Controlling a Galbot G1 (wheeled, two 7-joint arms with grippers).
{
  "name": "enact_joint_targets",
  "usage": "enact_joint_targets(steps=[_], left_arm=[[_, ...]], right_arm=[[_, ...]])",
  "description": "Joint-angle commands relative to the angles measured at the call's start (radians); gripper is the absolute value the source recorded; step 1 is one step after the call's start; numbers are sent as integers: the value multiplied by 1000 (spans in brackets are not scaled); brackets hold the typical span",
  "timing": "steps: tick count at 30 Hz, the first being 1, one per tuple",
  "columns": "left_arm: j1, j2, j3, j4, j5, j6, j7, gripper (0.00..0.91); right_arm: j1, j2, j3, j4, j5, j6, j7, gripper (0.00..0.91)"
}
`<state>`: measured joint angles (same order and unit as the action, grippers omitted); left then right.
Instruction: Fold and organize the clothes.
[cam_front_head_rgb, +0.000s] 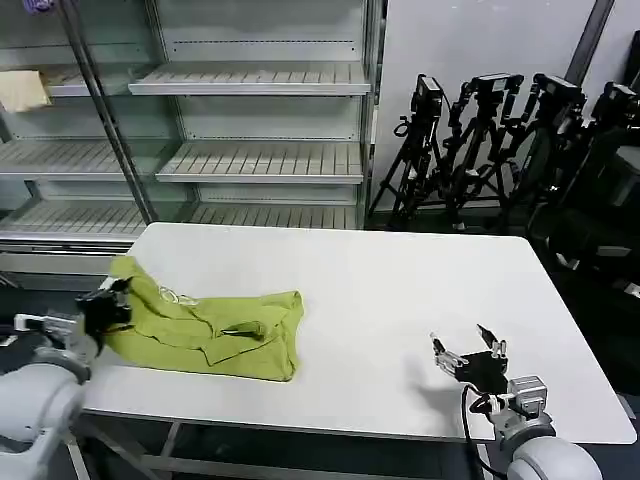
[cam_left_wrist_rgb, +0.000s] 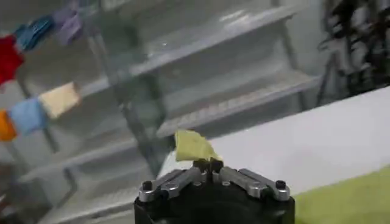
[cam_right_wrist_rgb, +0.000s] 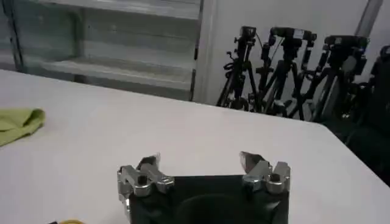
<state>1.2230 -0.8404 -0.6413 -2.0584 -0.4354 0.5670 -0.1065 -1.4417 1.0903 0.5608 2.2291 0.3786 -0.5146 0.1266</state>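
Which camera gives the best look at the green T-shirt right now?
The head view: most of the T-shirt lies bunched on the table's left, its lifted edge pinched by the left gripper. The left wrist view shows a pinched tip, the right wrist view only a far corner.

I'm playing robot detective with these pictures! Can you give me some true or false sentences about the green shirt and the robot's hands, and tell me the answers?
1. The left end effector is pinching a bit of the lime T-shirt. True; the left wrist view shows its fingers shut on a tuft of the green fabric.
2. The T-shirt lies flat and neatly folded. False; it is bunched and wrinkled near the table's left edge.
3. The right end effector is open and holds nothing. True; it sits over bare table on the robot's right.
4. The right end effector touches the T-shirt. False; it is well apart from it.
5. The T-shirt sits on a shelf. False; it is on the white table.
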Motion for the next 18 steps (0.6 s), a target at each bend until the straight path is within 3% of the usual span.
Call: enact_joint_targets(steps=[1, 7, 15, 17, 18], left_arm=[[-91, -128, 370, -153, 160, 9, 20, 10], [-136, -198, 478, -59, 196, 10, 22, 10], [-174, -212, 486, 9, 168, 11, 7, 20], [-178, -213, 494, 10, 154, 11, -21, 907], [-181, -216, 494, 11, 140, 11, -25, 907]], right_arm=[[8, -3, -3, 4, -2, -8, 2, 907], [-6, -3, 15, 15, -3, -9, 2, 907], [-15, 0, 16, 20, -5, -9, 2, 907], [-15, 0, 15, 21, -6, -9, 1, 907], [-15, 1, 14, 20, -6, -9, 2, 907]])
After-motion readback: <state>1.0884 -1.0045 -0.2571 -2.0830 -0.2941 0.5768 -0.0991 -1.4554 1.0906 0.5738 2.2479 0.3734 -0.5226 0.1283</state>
